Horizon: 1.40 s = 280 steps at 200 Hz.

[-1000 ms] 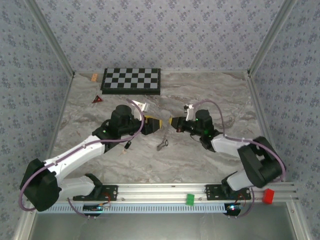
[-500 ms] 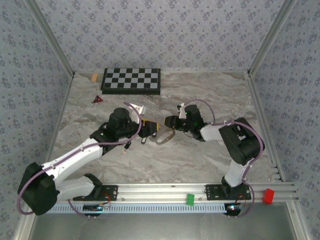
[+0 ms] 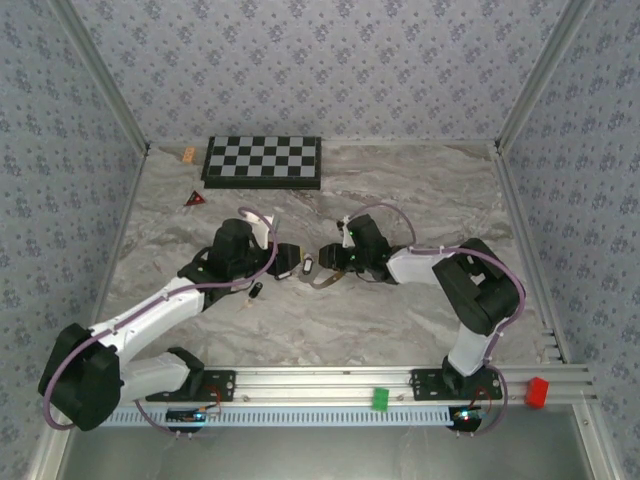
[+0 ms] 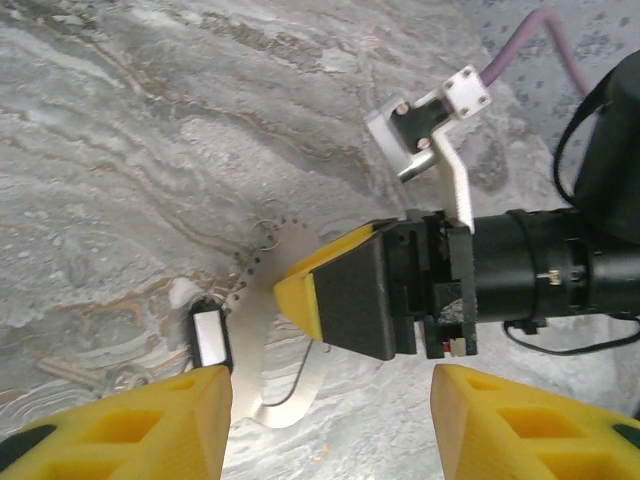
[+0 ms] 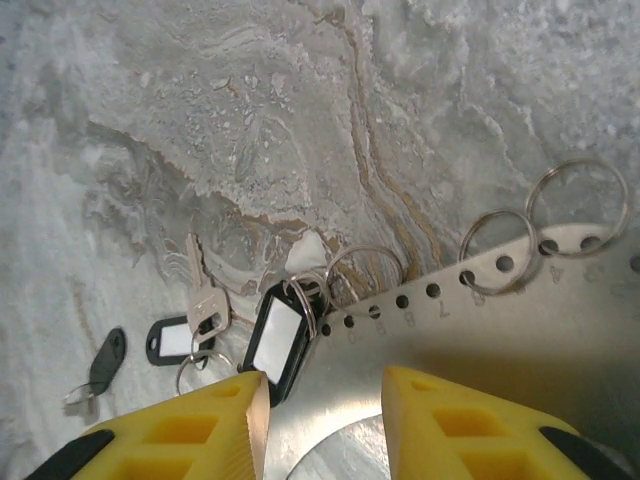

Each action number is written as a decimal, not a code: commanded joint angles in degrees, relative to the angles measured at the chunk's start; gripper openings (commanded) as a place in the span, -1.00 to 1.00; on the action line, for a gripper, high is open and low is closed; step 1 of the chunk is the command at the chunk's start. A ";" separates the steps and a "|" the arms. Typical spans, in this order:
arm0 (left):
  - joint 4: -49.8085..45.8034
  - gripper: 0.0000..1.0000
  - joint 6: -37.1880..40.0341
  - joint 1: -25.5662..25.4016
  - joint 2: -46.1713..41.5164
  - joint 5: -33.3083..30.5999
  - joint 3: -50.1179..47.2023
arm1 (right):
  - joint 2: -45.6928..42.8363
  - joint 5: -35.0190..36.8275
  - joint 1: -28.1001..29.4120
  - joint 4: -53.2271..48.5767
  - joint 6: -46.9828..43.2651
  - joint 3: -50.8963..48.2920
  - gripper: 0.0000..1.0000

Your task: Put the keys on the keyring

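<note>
My right arm has swung inward; my left jaws and right jaws gape empty. Next, pinch the key [image 5: 201,287] squarely by its head.

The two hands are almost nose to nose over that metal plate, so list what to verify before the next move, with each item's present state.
1. Left hand open, nothing between its fingers: ok.
2. Right hand open above the perforated plate: ok. Whether it touches the plate: cannot tell.
3. Room between the two hands: not ok, they sit very close.
4. Silver key in sight, lying beside a black tag: ok.
5. Silver key threaded on a wire ring: cannot tell.
</note>
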 commanded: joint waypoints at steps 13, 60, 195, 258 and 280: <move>-1.07 0.12 0.51 0.78 -1.19 -5.06 -0.36 | 0.82 15.14 4.12 -18.60 -5.22 11.27 -0.27; -1.26 0.24 0.40 1.40 -5.75 -6.06 -2.47 | 7.35 25.02 7.09 -32.62 -3.53 24.21 -0.25; -0.96 0.72 0.23 2.16 -16.46 -8.12 -6.87 | 18.74 27.54 8.94 -45.16 -2.46 36.94 -0.39; -0.61 0.72 0.15 2.21 -16.51 -7.73 -7.07 | 16.90 29.17 9.04 -44.95 -2.12 34.29 -0.64; -0.66 0.73 0.06 2.24 -16.62 -7.77 -7.13 | 15.50 30.04 9.21 -44.29 -1.90 33.17 -0.81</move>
